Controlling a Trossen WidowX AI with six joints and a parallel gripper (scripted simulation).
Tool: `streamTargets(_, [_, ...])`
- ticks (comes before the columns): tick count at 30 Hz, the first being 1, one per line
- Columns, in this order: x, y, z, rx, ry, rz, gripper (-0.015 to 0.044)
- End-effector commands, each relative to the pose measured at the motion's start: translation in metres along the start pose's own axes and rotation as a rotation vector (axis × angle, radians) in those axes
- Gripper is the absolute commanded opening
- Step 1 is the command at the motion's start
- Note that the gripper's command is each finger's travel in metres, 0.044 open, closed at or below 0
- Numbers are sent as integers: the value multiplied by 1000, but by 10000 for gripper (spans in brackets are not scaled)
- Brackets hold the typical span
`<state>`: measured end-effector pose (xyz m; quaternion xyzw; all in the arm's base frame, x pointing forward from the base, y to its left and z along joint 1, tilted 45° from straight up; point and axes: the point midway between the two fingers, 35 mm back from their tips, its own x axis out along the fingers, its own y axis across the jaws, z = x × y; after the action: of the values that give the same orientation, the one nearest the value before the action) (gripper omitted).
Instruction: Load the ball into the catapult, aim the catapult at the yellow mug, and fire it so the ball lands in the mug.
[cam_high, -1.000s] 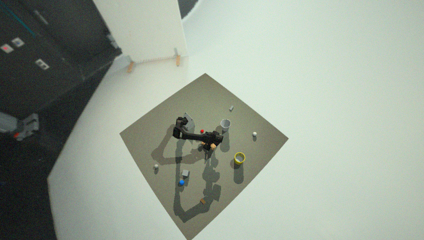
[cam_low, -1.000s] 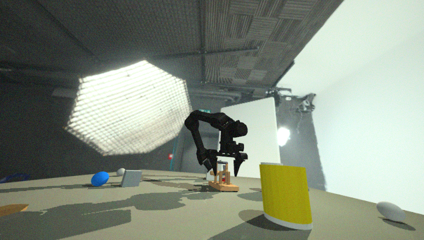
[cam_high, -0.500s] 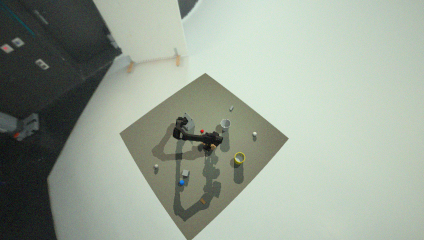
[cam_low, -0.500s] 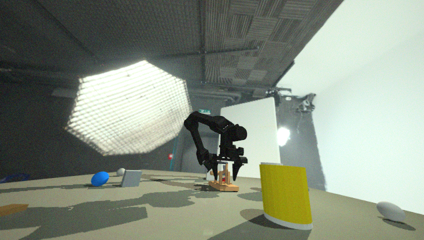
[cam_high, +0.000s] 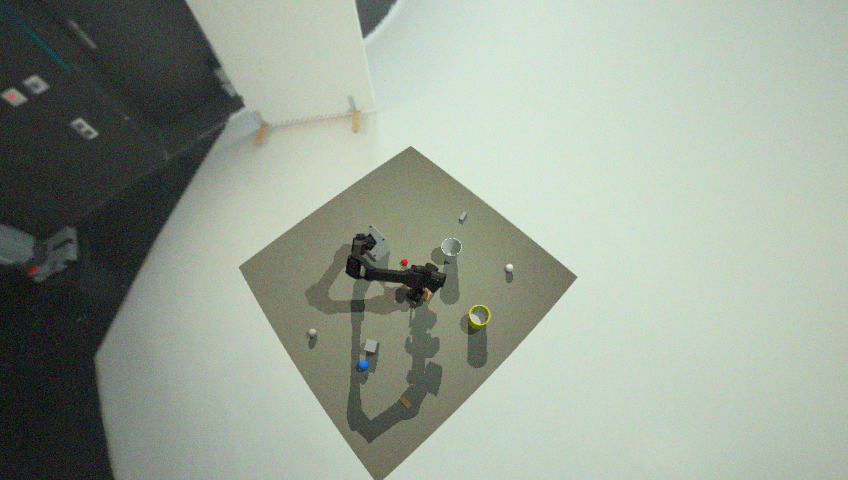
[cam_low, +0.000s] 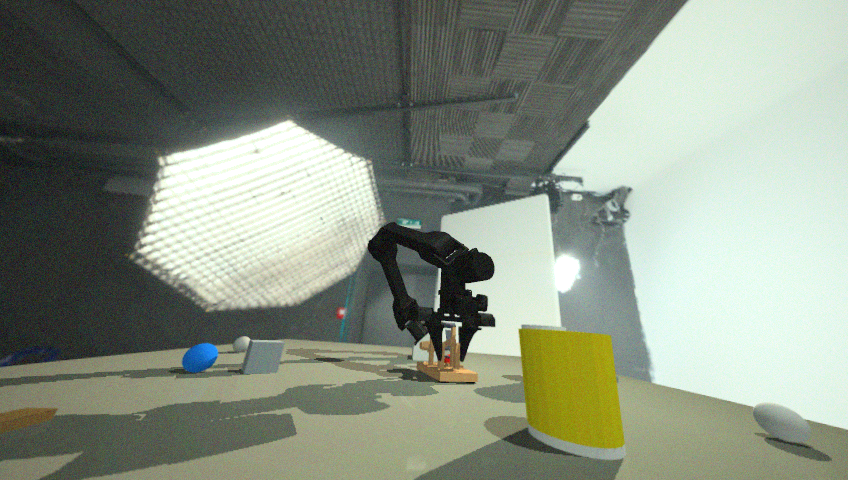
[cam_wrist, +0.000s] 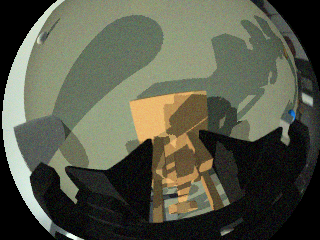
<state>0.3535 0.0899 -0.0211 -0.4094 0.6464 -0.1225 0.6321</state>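
Observation:
The small wooden catapult (cam_high: 425, 294) (cam_low: 452, 374) (cam_wrist: 167, 115) stands on the olive mat (cam_high: 416, 190) (cam_low: 357, 434). My gripper (cam_high: 418, 291) (cam_low: 450, 355) (cam_wrist: 176, 139) reaches straight down over it and is shut on the catapult's upright frame, one black finger on each side. The red ball (cam_high: 404, 261) lies on the mat beside the arm, apart from the catapult; my fingers hide it in the wrist view.
A grey mug (cam_high: 451, 248) stands near the catapult. White balls (cam_high: 508, 268) (cam_high: 312, 333), a blue ball (cam_high: 363, 365) (cam_low: 199, 356), grey cubes (cam_high: 371, 345) (cam_low: 262, 356) (cam_high: 462, 217) and an orange block (cam_high: 405, 402) lie scattered. A white board (cam_high: 285, 53) stands beyond the mat.

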Motion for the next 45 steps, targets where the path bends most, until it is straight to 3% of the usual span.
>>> streamTargets(1, [-24, 1, 1, 0, -3, 2, 32])
streamTargets(3, [-47, 1, 0, -1, -2, 3, 0])
streamTargets(8, [-49, 1, 0, -3, -2, 1, 0])
streamTargets(45, [-2, 0, 1, 1, 4, 1, 0])
